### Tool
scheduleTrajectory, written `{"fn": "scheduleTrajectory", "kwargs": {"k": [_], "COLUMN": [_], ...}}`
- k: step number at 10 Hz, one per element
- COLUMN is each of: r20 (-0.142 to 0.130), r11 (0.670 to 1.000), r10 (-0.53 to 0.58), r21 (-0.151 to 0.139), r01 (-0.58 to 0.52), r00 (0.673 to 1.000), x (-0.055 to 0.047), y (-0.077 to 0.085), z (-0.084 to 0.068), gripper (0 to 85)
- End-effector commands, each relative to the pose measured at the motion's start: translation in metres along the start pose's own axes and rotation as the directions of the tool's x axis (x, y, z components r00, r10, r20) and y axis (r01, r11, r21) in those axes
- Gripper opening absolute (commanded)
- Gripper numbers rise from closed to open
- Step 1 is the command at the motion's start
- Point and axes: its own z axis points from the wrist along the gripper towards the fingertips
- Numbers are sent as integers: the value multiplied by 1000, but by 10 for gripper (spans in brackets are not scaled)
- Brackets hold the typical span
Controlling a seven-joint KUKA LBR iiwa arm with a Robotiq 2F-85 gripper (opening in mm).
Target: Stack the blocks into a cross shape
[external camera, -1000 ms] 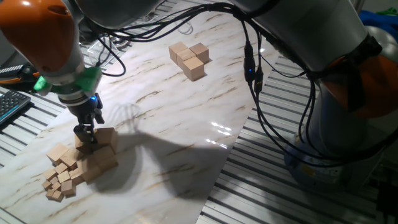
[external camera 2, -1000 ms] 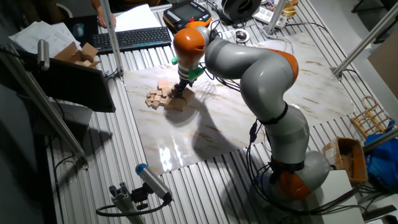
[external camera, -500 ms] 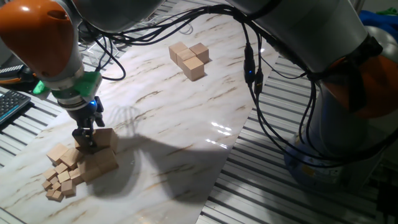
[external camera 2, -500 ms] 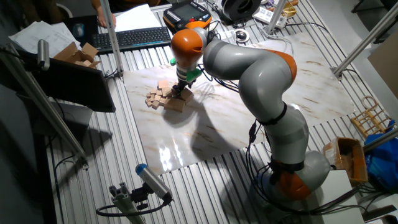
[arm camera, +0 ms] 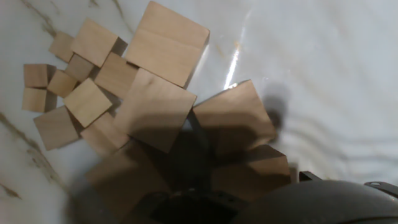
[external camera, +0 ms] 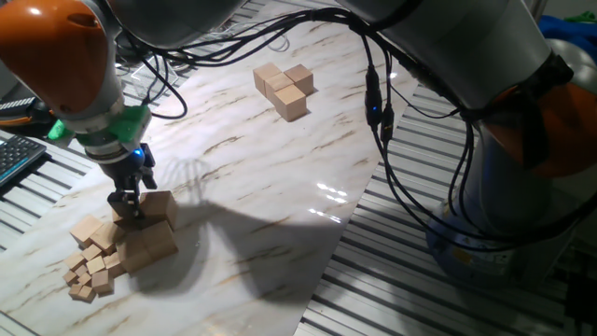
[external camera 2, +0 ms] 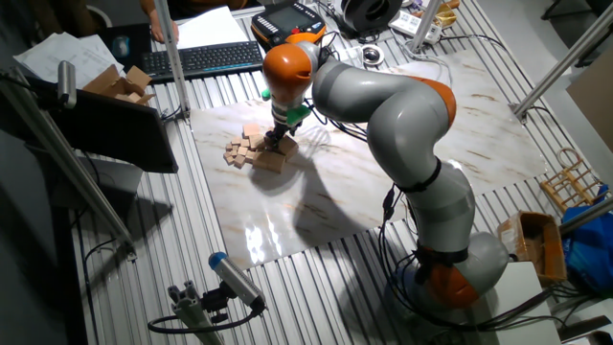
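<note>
Hovering low over the loose pile, the gripper (external camera: 127,207) is reaching down among the large wooden blocks (external camera: 149,229) at the near left corner of the marble-patterned board (external camera: 280,187); its fingertips are sitting at the top of one block (external camera: 155,204), but I cannot tell whether they are spread or pinched on it, since the hand view is showing only dark shadow where the fingers meet the wood. Compared with a second ago the hand is barely shifting: it is drifting slightly sideways while the pile is staying as it was. My reading is that the grasp is just being settled, so the pick for the next part of the cross is only starting. Beside the large cubes, much smaller wooden cubes (external camera: 89,275) are lying scattered, touching one another. Farther across the board, a flat cluster of placed blocks (external camera: 284,86) is sitting well apart from the pile. Beyond, a keyboard (external camera 2: 206,59) is lying off the board. No readable writing or brand is showing anywhere.
</note>
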Motion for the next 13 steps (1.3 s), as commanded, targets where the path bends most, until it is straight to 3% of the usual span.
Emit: {"fn": "scheduleTrajectory", "kwargs": {"k": [1, 4, 5, 8, 10, 11, 13], "r20": [-3, 2, -4, 2, -7, -15, -32], "r11": [1000, 1000, 1000, 997, 998, 999, 999], "r10": [0, -17, -26, -64, -53, -38, -42], "r21": [3, 8, 17, 52, 36, 19, 25], "r01": [0, 17, 26, 64, 53, 38, 43], "r00": [1000, 1000, 1000, 998, 999, 999, 999], "x": [1, 2, 2, 5, 4, 3, 1], "y": [0, -4, -3, -1, -2, -2, -8], "z": [0, 5, 6, 18, 17, 11, 4], "gripper": [680, 680, 510, 510, 510, 680, 680]}}
